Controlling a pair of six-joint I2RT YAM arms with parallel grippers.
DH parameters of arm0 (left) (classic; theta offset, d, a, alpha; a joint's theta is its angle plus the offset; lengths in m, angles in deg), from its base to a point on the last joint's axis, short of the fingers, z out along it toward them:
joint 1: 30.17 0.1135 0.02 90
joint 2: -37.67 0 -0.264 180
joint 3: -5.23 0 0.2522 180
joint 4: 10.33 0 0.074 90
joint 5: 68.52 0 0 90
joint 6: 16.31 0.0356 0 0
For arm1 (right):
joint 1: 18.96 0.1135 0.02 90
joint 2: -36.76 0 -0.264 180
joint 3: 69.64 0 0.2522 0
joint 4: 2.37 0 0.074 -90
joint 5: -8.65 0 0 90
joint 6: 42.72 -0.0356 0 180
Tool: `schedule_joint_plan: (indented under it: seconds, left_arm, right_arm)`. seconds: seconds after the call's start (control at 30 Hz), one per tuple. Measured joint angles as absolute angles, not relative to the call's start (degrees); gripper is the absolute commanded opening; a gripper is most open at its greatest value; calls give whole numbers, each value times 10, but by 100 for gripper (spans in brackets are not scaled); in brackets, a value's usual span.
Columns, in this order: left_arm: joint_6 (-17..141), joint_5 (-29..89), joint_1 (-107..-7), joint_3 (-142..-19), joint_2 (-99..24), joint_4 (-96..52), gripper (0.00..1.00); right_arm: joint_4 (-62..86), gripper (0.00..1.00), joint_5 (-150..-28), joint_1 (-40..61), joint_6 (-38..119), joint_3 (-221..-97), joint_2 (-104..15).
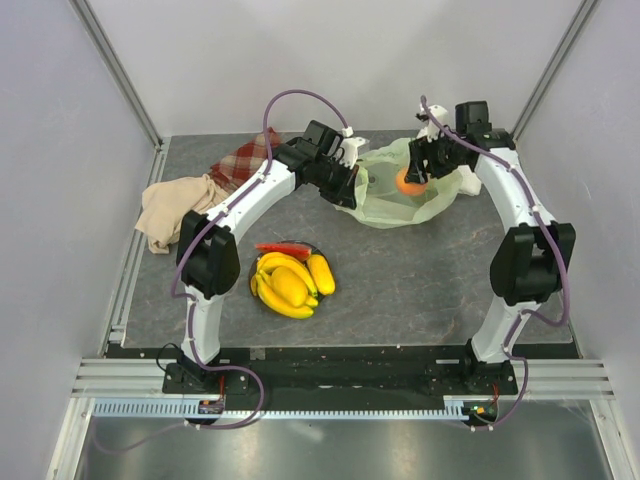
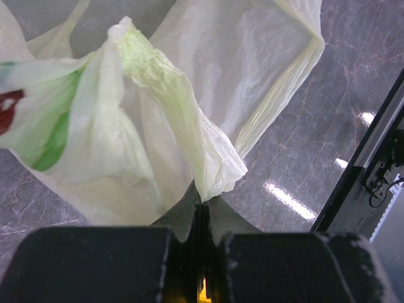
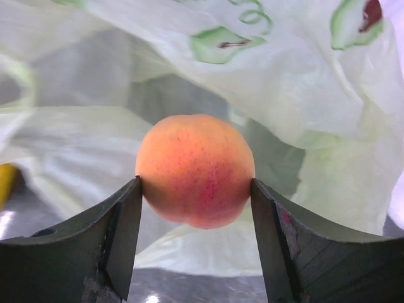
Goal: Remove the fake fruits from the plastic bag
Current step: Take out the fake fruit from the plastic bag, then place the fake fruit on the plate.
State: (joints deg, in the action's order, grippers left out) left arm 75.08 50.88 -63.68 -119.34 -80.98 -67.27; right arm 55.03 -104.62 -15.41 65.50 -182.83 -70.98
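The pale yellow-green plastic bag (image 1: pixel 405 195) lies at the back middle of the table. My left gripper (image 1: pixel 352 186) is shut on the bag's left edge; in the left wrist view a twisted fold of the bag (image 2: pixel 189 126) runs into the closed jaws of my left gripper (image 2: pixel 202 201). My right gripper (image 1: pixel 412 178) is shut on the orange-pink peach (image 1: pixel 408 182) just above the bag. In the right wrist view the peach (image 3: pixel 196 169) sits squeezed between my right gripper's fingertips (image 3: pixel 134 196), with the bag (image 3: pixel 303 95) behind. A yellow banana bunch, yellow oblong fruits (image 1: pixel 288 282) and a red watermelon slice (image 1: pixel 285 248) lie on a dark plate (image 1: pixel 322 251).
A red checked cloth (image 1: pixel 240 160) and a beige towel (image 1: pixel 175 208) lie at the back left. Grey walls enclose the table on three sides. A black rail (image 2: pixel 372 164) shows at the right of the left wrist view.
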Motion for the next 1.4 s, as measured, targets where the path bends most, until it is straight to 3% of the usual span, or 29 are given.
schedule_joint_plan:
  seconds: [0.3, 0.5, 0.63, 0.97, 1.2, 1.4]
  left_arm:
    - [757, 466, -637, -1193, -810, -673, 2]
    - [756, 453, -630, -1193, -810, -673, 1]
    - [752, 464, -613, -1204, -818, -675, 2]
    - [711, 565, -553, -1254, -846, -676, 2]
    - [679, 603, -543, -1249, -843, -673, 3]
    - [670, 609, -523, -1212, -812, -673, 3]
  right_arm:
    - [580, 43, -1180, -157, 586, -1820, -676]
    - [648, 41, -1211, -160, 596, -1940, -675]
    - [673, 41, -1228, -146, 608, -1959, -631]
    - [698, 40, -1172, 115, 701, -1881, -530]
    - [683, 40, -1137, 229, 709, -1878, -583]
    - [668, 40, -1131, 259, 707, -1878, -653]
